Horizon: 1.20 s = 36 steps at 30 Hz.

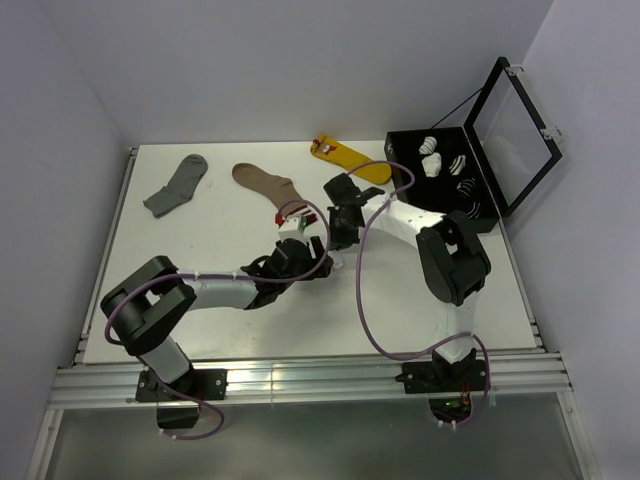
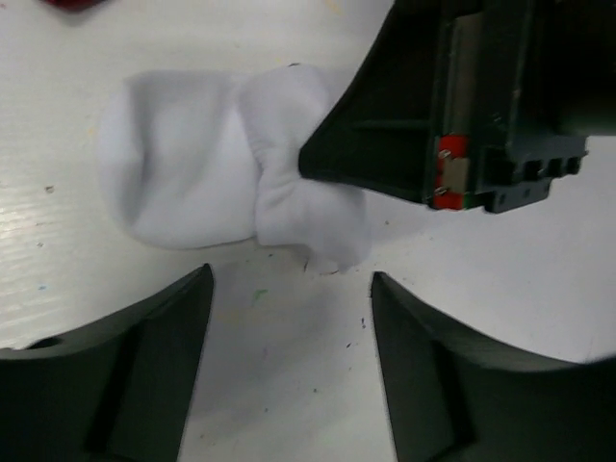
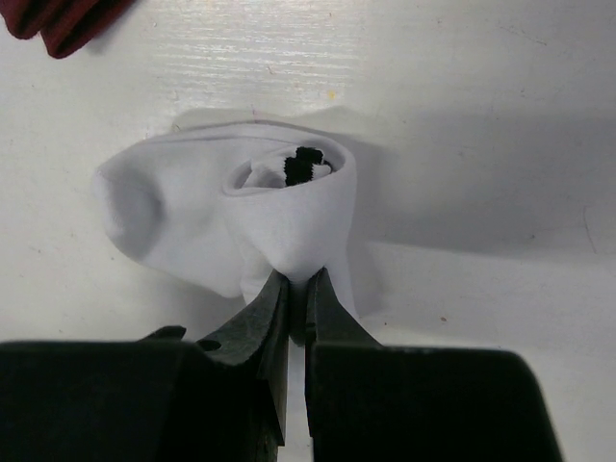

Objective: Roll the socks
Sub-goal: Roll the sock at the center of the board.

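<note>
Two of my arms meet near the middle of a white table [image 1: 200, 300], closed in by pale walls [image 1: 60, 130] on the left, back and right. Along the far edge lie a grey sock [image 1: 175, 187], a brown sock [image 1: 265, 183] and a yellow sock [image 1: 350, 160]. A black box [image 1: 440, 135] with its lid up fills the far right corner. A metal rail [image 1: 300, 380] runs along the near edge. The widest open tabletop is near that rail, between the two arms.

The socks [image 3: 192, 212] lie at mid-table as one short white bundle, the outer one folded over the inner, a dark stripe peeping from the core. My right gripper [image 3: 296, 281] pinches the bundle's near fold. My left gripper [image 2: 289, 289] stands released, jaws apart, just beside the bundle.
</note>
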Available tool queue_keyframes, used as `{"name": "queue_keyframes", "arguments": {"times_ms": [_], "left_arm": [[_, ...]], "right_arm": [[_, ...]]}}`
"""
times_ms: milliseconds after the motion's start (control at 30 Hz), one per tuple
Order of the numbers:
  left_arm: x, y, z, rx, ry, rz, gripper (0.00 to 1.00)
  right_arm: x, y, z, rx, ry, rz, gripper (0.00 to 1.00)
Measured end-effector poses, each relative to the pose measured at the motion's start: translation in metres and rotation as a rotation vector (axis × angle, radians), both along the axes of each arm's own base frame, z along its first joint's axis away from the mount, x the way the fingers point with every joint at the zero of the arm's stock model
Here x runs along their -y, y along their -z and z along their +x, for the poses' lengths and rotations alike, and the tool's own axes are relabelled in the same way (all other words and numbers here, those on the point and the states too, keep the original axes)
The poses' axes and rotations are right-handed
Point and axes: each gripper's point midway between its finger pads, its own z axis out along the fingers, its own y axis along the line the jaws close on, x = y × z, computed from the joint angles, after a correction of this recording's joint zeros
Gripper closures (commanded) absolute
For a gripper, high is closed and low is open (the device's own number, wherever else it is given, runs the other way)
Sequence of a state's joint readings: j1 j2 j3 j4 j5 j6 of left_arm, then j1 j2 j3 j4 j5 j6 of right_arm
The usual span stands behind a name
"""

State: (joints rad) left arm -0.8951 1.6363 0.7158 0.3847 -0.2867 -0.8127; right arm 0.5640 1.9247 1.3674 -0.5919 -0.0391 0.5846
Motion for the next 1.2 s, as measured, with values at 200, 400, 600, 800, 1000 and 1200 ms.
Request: {"name": "queue_keyframes", "arguments": {"times_ms": [200, 400, 600, 800, 1000, 1200], "left_arm": [[0.019, -0.01, 0.006, 0.056, 0.032, 0.009, 0.25], [0.033, -0.006, 0.018, 0.094, 0.038, 0.052, 0.26], [0.037, 0.007, 0.027, 0.109, 0.009, 0.127, 0.41], [0.036, 0.018, 0.031, 0.1, -0.028, 0.187, 0.76], [0.036, 0.017, 0.031, 0.099, -0.049, 0.189, 1.0], [0.026, 0.019, 0.029, 0.091, -0.053, 0.143, 1.0]], "right_arm": [[-0.001, 0.0, 0.0, -0.008, -0.001, -0.011, 1.0], [-0.001, 0.001, 0.0, -0.019, -0.001, -0.017, 1.0], [-0.002, 0.001, 0.0, -0.022, -0.002, -0.016, 1.0], [-0.002, 0.001, 0.001, -0.024, 0.002, -0.014, 1.0], [-0.003, 0.001, 0.002, -0.018, 0.001, -0.004, 1.0], [-0.012, 0.003, 0.0, -0.029, 0.003, 0.105, 0.89]]}}
